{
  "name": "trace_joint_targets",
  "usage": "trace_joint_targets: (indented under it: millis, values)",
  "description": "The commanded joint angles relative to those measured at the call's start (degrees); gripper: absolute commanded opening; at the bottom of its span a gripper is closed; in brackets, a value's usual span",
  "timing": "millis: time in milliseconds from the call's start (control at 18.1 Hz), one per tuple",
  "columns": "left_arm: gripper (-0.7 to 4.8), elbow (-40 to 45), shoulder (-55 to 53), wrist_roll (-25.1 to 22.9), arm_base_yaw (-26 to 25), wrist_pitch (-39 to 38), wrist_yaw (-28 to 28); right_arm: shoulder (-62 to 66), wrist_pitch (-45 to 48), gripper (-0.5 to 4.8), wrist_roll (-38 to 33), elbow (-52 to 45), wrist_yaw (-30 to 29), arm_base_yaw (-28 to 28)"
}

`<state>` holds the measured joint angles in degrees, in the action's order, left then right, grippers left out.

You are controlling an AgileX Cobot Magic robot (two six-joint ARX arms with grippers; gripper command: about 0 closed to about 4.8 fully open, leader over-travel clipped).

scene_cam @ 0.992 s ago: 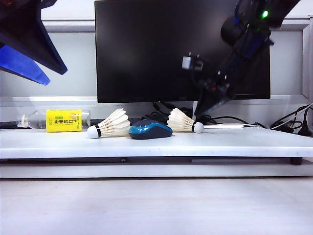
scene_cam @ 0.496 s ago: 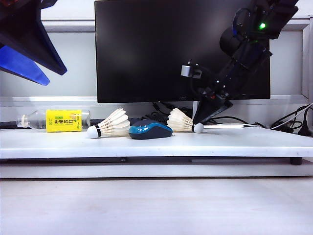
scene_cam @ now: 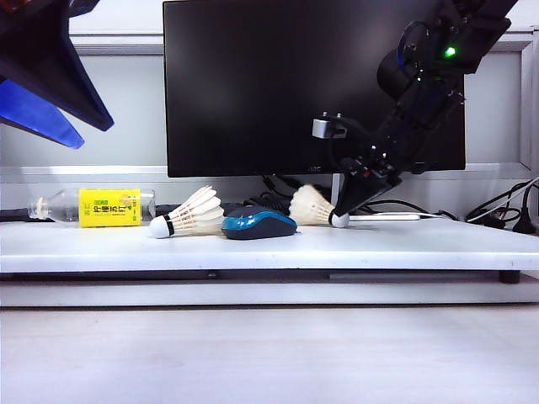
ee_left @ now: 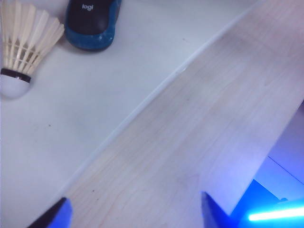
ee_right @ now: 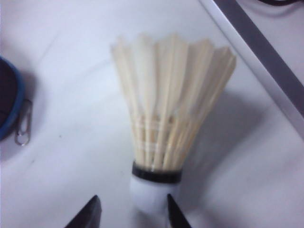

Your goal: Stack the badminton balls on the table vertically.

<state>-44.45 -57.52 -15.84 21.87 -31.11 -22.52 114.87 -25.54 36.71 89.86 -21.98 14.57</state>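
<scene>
Right gripper (ee_right: 130, 211) is down at the white desk table (scene_cam: 404, 244), right of centre in the exterior view, in front of the black monitor (scene_cam: 253, 84). Its 2 dark fingertips (ee_right: 90, 213) stand apart, 1 on each side of the rounded white cork tip of the right-hand white feather shuttlecock (ee_right: 164, 128). In the right wrist view 1 tip sits right at the cork, the other a small gap off. Cannot tell if either pad actually touches. Not clamped.

That shuttlecock (scene_cam: 316, 208) lies on its side on the table, cork toward the right of the exterior view, feather skirt fanning toward the blue-and-black computer mouse (scene_cam: 258, 224). Black band just above the cork, between the fingertips.

2nd white feather shuttlecock (scene_cam: 189, 215) also on its side, left of the mouse, cork pointing left, feathers just beside the mouse. Left wrist view shows it (ee_left: 23, 50) near the mouse (ee_left: 91, 23).

Left gripper (ee_left: 133, 213) hangs high at the upper left of the exterior view, well apart from everything, jaws wide apart, holding nothing. Below it: the table's front edge and the pale wood-grain surface (ee_left: 199, 137).

Room: open table to the right of the right shuttlecock and along the front edge. Behind it, cables (scene_cam: 497, 210) and the monitor foot. A small metal paper clip (ee_right: 21, 128) lies by the mouse. A clear plastic bottle with yellow label (scene_cam: 101, 207) lies on its side far left, at the back.
</scene>
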Motion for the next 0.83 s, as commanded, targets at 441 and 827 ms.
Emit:
trace_joint_targets:
  millis: [441, 827]
  values:
    - [3.64, -0.42, 0.07, -0.28, 0.04, -0.98, -0.17, 2.1, 3.39, 1.8, -0.72, 0.13, 1.49, 0.09]
    - [3.64, -0.42, 0.07, -0.26, 0.04, -1.75, 2.23, 3.43, 5.97, 1.79, -3.69, 0.13, 1.51, 0.11]
